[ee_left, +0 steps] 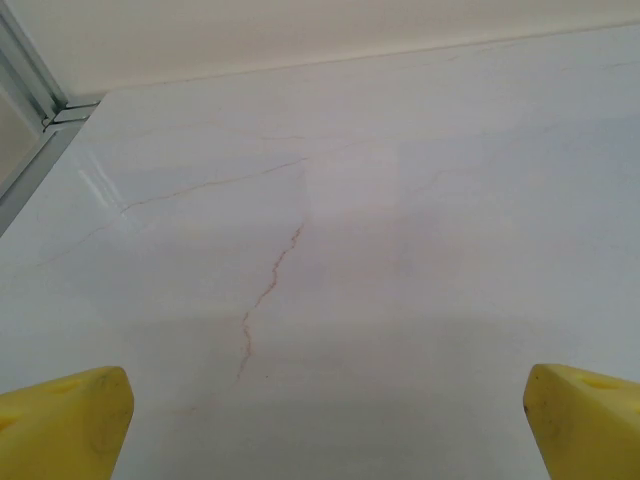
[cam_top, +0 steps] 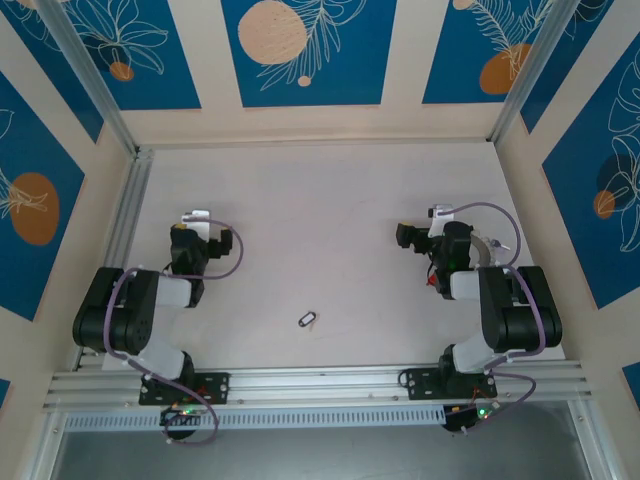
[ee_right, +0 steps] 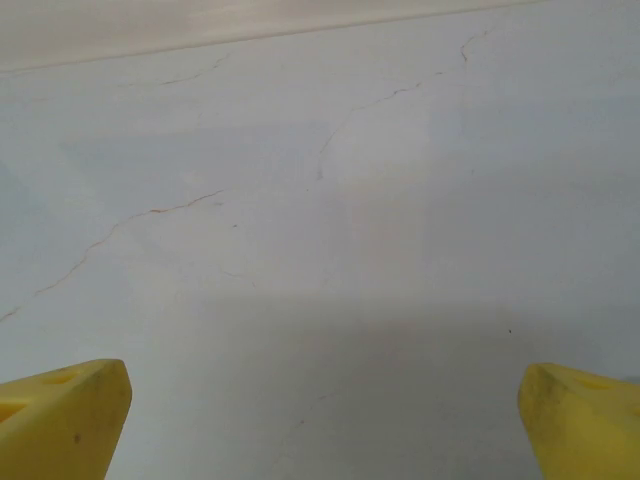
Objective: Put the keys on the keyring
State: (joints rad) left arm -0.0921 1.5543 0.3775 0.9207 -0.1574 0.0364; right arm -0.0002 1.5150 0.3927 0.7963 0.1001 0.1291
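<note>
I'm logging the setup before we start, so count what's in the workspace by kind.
Robot arms: 2
Yellow fingers: 4
Small items: at least 3
Total: at least 9

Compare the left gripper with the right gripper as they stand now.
The left gripper faces bare table, with the metal frame rail off to its left; the right gripper faces bare table up to the far edge. Seen from above, the left gripper sits left of the keys, the right gripper on their right. Both have yellow fingers spread wide with nothing between them.
</note>
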